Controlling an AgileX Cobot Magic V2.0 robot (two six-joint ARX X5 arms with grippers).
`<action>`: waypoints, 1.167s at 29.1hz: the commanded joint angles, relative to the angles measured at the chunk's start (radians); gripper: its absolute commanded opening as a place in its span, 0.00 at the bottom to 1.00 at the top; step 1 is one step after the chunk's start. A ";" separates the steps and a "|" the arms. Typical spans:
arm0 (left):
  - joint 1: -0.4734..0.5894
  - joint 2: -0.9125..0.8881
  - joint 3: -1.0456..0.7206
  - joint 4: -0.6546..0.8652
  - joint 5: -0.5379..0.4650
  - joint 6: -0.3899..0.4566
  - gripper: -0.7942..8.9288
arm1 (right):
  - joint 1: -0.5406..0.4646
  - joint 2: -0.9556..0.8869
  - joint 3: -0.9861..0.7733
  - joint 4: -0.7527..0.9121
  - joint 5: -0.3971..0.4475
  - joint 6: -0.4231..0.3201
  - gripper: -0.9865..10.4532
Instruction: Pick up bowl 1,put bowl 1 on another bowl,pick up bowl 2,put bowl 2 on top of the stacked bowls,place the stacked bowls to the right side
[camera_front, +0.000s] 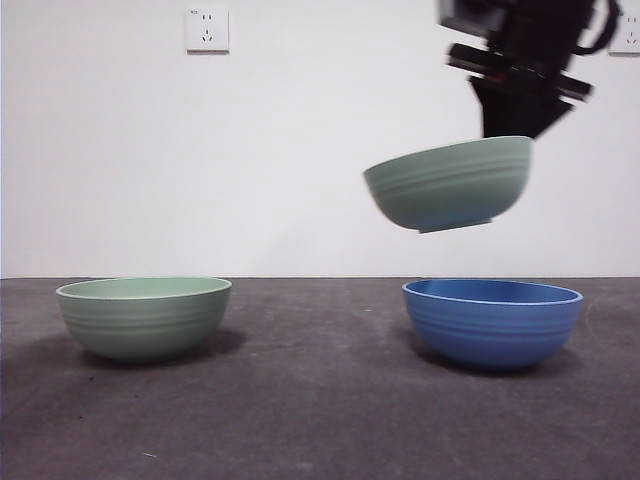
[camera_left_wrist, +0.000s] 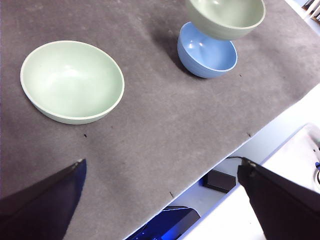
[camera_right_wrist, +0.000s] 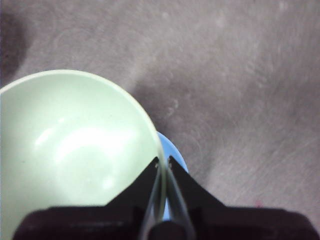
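**Held green bowl hangs above the blue one, a little off centre**

On the left of the front view, the second pale green bowl (camera_front: 144, 316) sits untouched on the grey table (camera_front: 320, 420), well apart from the rest. The left gripper (camera_left_wrist: 160, 200) waits high over the table's near edge, jaws spread wide and empty.

Further right, bowl 1 (camera_front: 450, 183) hangs in the air, tilted, its rim pinched between the narrow jaws of the right gripper (camera_right_wrist: 164, 162). The blue bowl (camera_front: 492, 322) stands directly below, not touching it.

In the front view the held bowl's middle lies slightly left of the blue bowl's middle. By my reading, the next move needs a small shift rightward, levelling, then a straight descent.
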 joint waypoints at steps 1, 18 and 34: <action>-0.004 -0.002 0.003 0.006 0.002 0.005 0.70 | -0.036 0.004 -0.023 0.014 -0.060 0.017 0.08; -0.004 -0.002 0.003 0.021 0.002 -0.014 0.69 | -0.075 0.004 -0.277 0.216 -0.069 0.010 0.08; -0.004 0.012 0.003 0.021 -0.044 -0.014 0.70 | -0.076 0.005 -0.348 0.301 -0.067 -0.005 0.26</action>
